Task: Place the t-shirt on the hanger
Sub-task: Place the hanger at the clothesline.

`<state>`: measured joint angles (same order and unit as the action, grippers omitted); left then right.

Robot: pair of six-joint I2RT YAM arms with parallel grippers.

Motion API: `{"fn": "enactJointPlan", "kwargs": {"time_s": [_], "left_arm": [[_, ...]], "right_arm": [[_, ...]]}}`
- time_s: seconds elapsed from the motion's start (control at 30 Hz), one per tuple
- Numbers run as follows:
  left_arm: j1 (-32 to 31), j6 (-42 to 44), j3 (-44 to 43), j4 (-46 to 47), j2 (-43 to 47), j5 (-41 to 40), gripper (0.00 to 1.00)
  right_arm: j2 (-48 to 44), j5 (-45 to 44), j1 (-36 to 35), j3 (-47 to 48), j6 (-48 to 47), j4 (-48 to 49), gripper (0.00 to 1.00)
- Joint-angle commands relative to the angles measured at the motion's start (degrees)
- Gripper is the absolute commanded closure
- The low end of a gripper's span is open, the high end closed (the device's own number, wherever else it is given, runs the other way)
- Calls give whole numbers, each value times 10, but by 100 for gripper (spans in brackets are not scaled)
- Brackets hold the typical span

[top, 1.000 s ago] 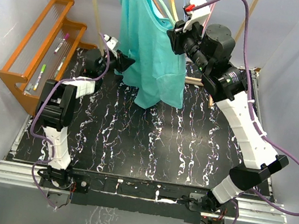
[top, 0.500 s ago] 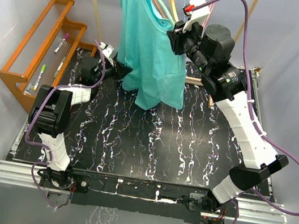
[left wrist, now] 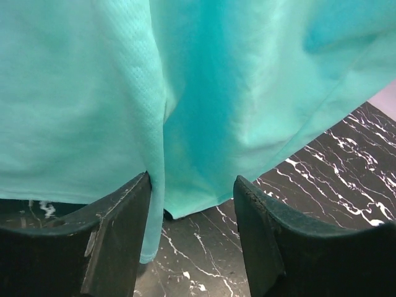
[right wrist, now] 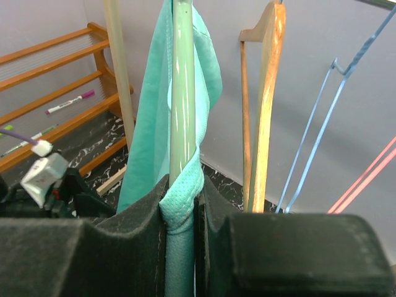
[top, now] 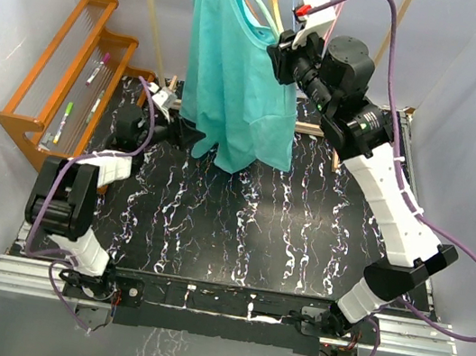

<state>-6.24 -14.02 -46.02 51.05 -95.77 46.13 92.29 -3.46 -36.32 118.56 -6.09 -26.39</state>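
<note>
The teal t-shirt [top: 239, 87] hangs draped over the pale mint hanger [top: 260, 1] at the back of the table. My right gripper [top: 279, 55] is high up. It is shut on the shirt's collar [right wrist: 180, 204], which is wrapped round the hanger's arm [right wrist: 184, 93]. My left gripper [top: 194, 134] is low at the shirt's lower left hem, jaws open. In the left wrist view the shirt [left wrist: 235, 105] fills the top. A fold of its edge hangs beside the left finger [left wrist: 117, 241], and nothing is pinched between the fingers.
An orange wooden hanger [right wrist: 267, 93], a blue wire hanger [right wrist: 328, 111] and a pink one [right wrist: 365, 179] hang right of the mint hanger. A wooden rack [top: 60, 66] with markers stands at the left. The table top [top: 239, 224] is black marble-patterned.
My left gripper has drawn back toward the near left and dropped lower along the shirt's hem. The right gripper has held its grip in place.
</note>
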Motion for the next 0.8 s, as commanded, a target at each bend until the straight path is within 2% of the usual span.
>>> {"fn": "enactJointPlan", "kwargs": {"time_s": [0.0, 0.1, 0.3, 0.53, 0.77], "left_arm": [[28, 43, -22, -66, 100, -14, 45], [42, 67, -51, -137, 138, -47, 44], [60, 84, -109, -234, 185, -52, 43], [61, 73, -127, -238, 196, -45, 43], [61, 57, -128, -220, 194, -40, 43]], "right_arm": [[22, -1, 5, 81, 0, 90, 92], [64, -12, 6, 133, -6, 73, 92], [137, -23, 9, 187, -7, 65, 92], [160, -30, 10, 158, 3, 99, 92], [171, -38, 9, 177, 6, 124, 92]]}}
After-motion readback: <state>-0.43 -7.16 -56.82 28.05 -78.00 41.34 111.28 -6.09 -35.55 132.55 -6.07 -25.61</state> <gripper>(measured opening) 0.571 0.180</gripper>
